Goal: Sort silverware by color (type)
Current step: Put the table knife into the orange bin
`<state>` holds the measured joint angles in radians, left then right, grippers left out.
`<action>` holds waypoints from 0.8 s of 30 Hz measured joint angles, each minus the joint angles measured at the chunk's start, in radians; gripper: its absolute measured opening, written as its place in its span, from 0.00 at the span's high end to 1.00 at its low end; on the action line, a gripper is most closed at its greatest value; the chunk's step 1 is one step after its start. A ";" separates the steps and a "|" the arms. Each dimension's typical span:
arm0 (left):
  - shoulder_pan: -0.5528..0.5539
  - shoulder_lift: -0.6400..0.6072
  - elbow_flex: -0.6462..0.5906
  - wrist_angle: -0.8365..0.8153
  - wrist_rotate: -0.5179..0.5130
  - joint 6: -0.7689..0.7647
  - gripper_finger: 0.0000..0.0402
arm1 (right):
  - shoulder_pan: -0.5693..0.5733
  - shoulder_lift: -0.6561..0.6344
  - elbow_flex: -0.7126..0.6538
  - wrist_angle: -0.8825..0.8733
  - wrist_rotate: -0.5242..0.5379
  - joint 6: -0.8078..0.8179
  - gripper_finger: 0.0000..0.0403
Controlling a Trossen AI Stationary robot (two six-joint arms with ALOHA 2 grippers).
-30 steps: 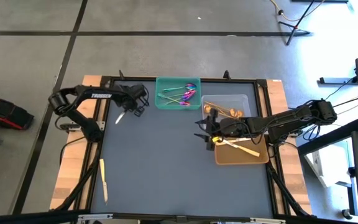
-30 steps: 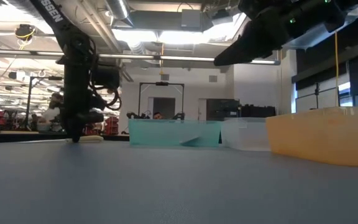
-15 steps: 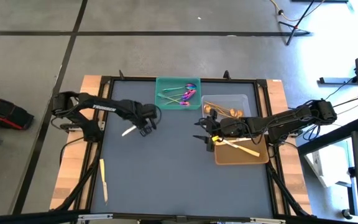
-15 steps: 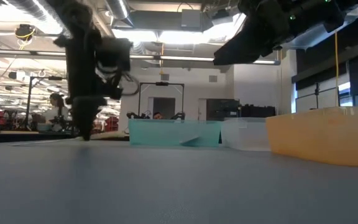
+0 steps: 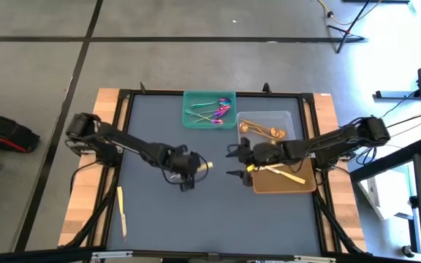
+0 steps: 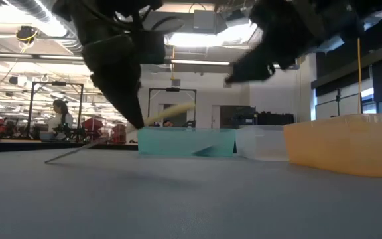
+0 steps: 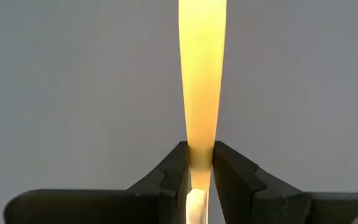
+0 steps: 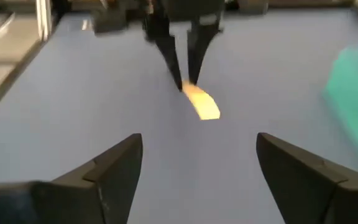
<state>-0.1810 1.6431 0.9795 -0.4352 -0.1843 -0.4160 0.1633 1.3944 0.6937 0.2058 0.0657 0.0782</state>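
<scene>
My left gripper (image 5: pixel 190 168) is over the middle of the table, shut on a pale yellow knife (image 5: pixel 205 166). The knife's yellow handle (image 6: pixel 172 113) points toward my right gripper (image 5: pixel 232 162). That gripper stands open a short way to the right, facing the handle's end (image 8: pixel 201 103) with nothing between its fingers. A second yellow knife (image 5: pixel 122 212) lies flat by the table's left edge. Purple-headed spoons lie in the green tray (image 5: pixel 193 121), gold spoons in the clear tray (image 5: pixel 287 117), and yellow knives in the orange tray (image 5: pixel 283 186). My left gripper pinches the knife between its two fingers where the yellow handle narrows into the pale blade (image 7: pixel 201 152). The fingers slant down from the table's left. The handle sticks out past the fingertips and the thin blade (image 6: pixel 91 143) slopes down behind them. Whether the blade's tip touches the table, I cannot tell.
The three trays stand along the far and right sides of the dark mat. The mat's middle and near part hold only the two grippers, the knife in my left one and the second knife by the left edge. A wooden border (image 5: pixel 86 197) runs along the table's left side. A person shows far off in the room (image 6: pixel 62 116).
My left gripper has swept from the table's far left toward the middle and right, carrying the knife and rolling its wrist. The knife's blade pointed toward the near left; its handle now points at my right gripper.
</scene>
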 joint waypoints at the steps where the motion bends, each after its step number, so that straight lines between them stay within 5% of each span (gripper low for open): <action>1: -0.015 0.029 0.019 -0.002 0.000 0.000 0.84 | 0.019 0.025 0.000 -0.013 -0.002 0.000 0.26; 10: -0.104 0.206 0.181 0.005 -0.001 0.007 0.83 | 0.195 0.077 0.012 -0.166 0.025 0.066 0.32; 20: -0.134 0.183 0.191 0.001 -0.009 -0.016 0.71 | 0.243 0.082 0.045 0.005 0.127 0.084 0.38; 24: -0.201 0.124 0.167 -0.039 -0.099 -0.027 0.71 | 0.230 0.143 0.043 0.106 0.139 0.070 0.40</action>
<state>-0.3818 1.7674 1.1461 -0.4745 -0.2831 -0.4430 0.3928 1.5377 0.7368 0.3121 0.2051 0.1481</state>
